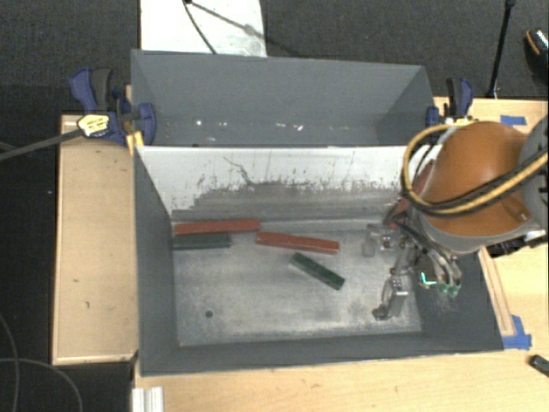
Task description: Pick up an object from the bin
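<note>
My gripper [383, 275] hangs low over the right end of the bin floor. Its two metal fingertips [389, 304] stand apart, open, with nothing between them. The nearest thing is a dark green bar [317, 271], lying tilted on the floor to the gripper's left. Just behind that bar lies a red-brown bar [297, 243], pointing roughly left to right. The gripper touches neither bar.
At the back left of the floor lie another red-brown bar [216, 227] and, close in front of it, a second dark green bar [202, 242]. The arm's orange cover sits over the bin's right wall.
</note>
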You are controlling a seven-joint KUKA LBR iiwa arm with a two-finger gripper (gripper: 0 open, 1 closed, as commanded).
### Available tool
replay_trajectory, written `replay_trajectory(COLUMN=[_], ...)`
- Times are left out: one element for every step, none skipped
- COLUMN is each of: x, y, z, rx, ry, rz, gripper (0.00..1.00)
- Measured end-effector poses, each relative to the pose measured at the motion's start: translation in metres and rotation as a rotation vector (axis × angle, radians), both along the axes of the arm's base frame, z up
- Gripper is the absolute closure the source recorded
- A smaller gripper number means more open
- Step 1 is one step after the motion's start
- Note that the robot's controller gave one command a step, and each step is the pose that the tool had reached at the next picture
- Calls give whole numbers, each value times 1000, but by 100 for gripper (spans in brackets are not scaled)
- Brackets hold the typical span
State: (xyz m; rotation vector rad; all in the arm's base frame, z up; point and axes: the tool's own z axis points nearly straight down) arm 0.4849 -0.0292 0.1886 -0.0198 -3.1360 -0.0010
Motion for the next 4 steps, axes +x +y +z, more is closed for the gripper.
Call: replay_trajectory(x=[55,46,47,75], y=[15,12,11,30], z=[-121,-118,-118,33], rx=[-1,1,0,-1], ry=[-7,-2,-4,-15], rz=[37,-56,-53,354], gripper=[0,0,100,100])
